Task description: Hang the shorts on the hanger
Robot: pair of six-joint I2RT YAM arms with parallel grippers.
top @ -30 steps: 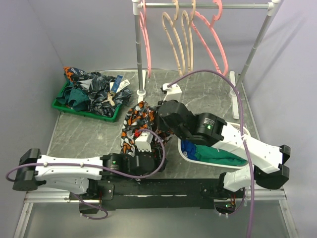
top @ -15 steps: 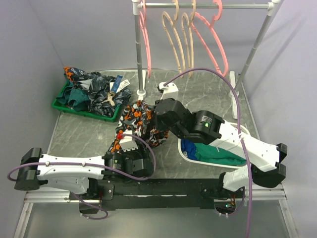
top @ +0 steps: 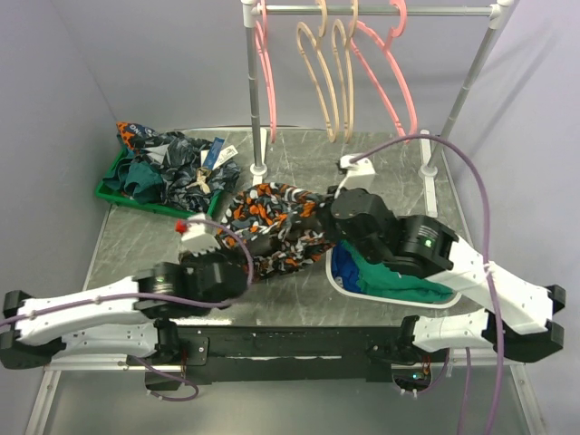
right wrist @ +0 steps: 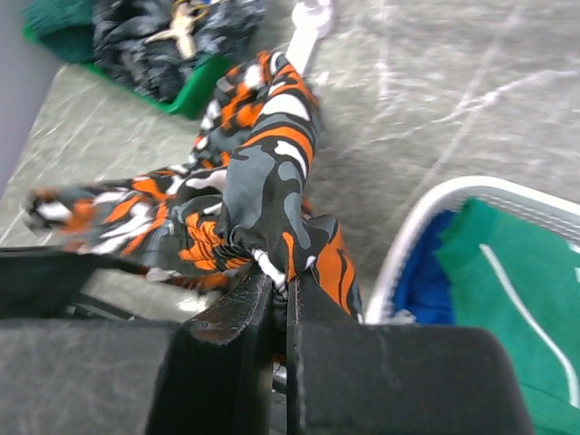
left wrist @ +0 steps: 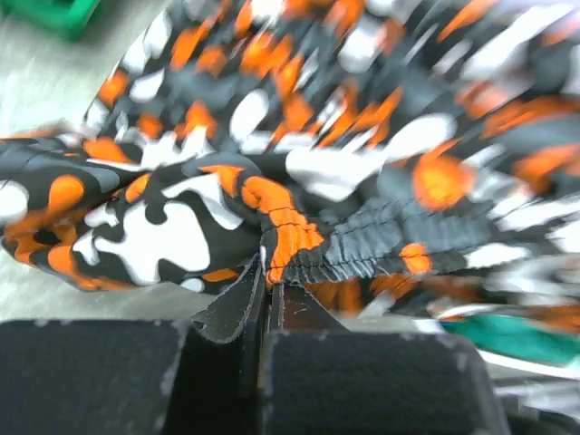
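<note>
The shorts (top: 276, 222), bunched in a tight clump half a second before, were now pulled out into a long band running leftward from the far left corner of the white basket (top: 332, 272). The left gripper (left wrist: 265, 288) had swung away from the basket, its jaws pinched tight on the elastic waistband. The right gripper (right wrist: 279, 281), clamped on a fold of the same cloth, had drawn closer to the basket's rim. The hangers (top: 271, 100) hung on their rail well behind the basket, untouched.
</note>
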